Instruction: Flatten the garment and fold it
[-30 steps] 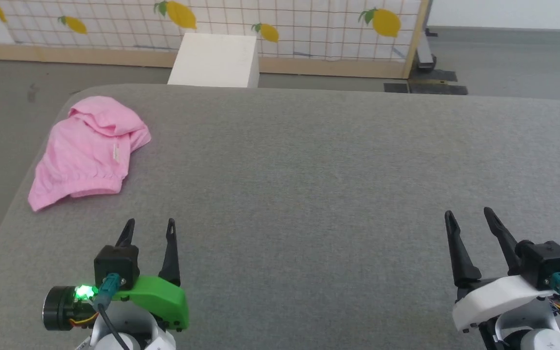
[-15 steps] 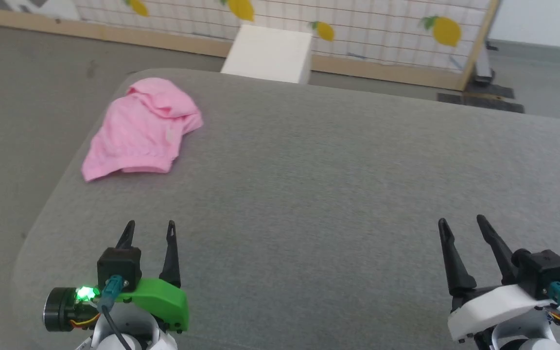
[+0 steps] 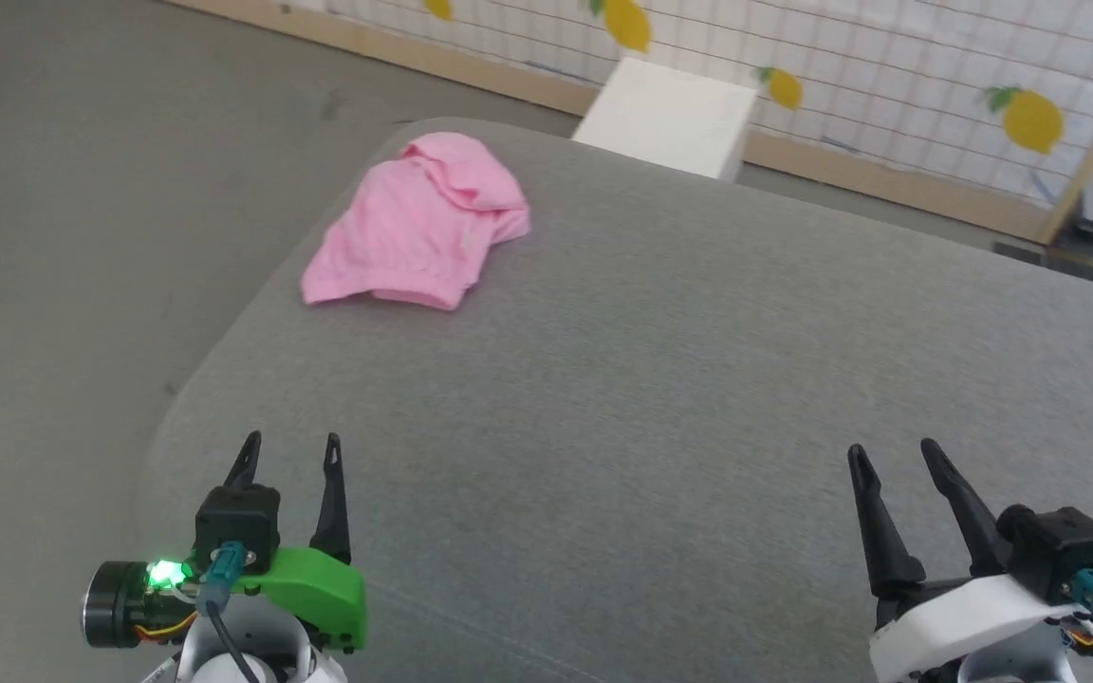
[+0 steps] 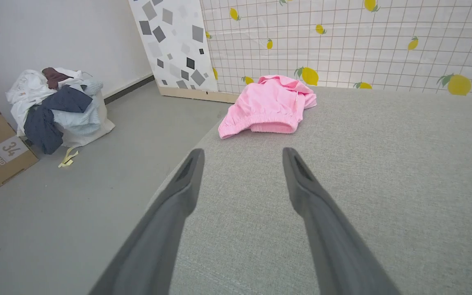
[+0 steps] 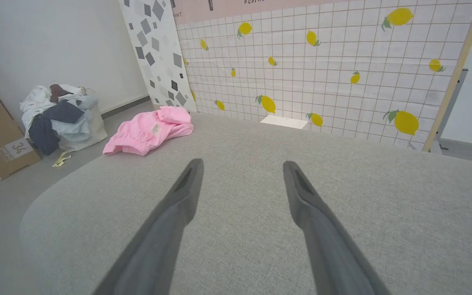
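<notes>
While the left hand (image 3: 292, 441) and right hand (image 3: 891, 448) hover over the near edge of the grey fabric worktop (image 3: 651, 360), each has its two fingers spread and holds nothing. Farther off, the pink garment (image 3: 414, 223) lies crumpled near the worktop's far left corner, well apart from both hands. Beyond it stand a white box (image 3: 670, 114) and a lemon-print screen (image 3: 888, 76).

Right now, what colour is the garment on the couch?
Light pink garment with a white label; the left wrist view shows it best.
</notes>
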